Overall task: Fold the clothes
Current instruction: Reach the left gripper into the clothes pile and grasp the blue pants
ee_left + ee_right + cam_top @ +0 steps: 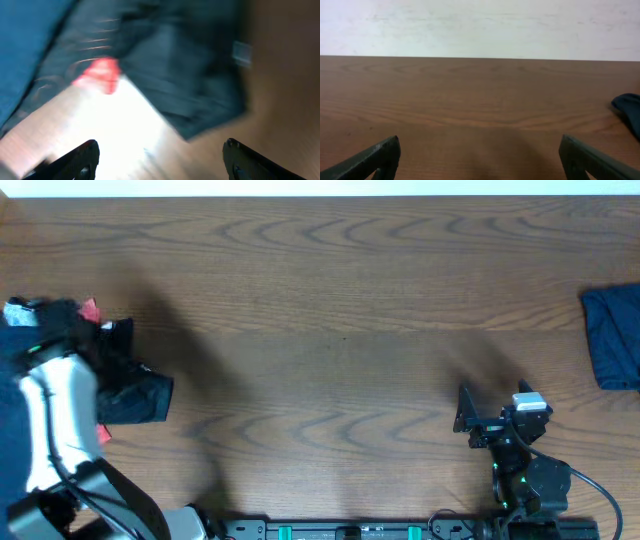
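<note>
So here's what we're seeing: the left gripper (160, 145) is over at the left edge of the overhead frame, and in its own wrist view both fingers (75, 161) are spread wide with just bare bright table (330, 300) between them, not pinching anything. That view is pretty blurry, but we can make out a crumpled dark garment (135, 390) filling the upper middle and right of it, just past the fingertips, with a red patch (97, 75) on its left side and some blue fabric (25, 45) in the upper left corner. We can't tell whether that blue stuff is a separate piece. From overhead the dark garment sits bunched up beside the white left arm (55, 410). The right gripper (479, 142) is low in the right part of the overhead frame, fingers also spread apart over empty wood. A navy garment (612, 335) lies flat at the far right edge, well apart from that gripper, and only its corner pokes into the right wrist view.
</note>
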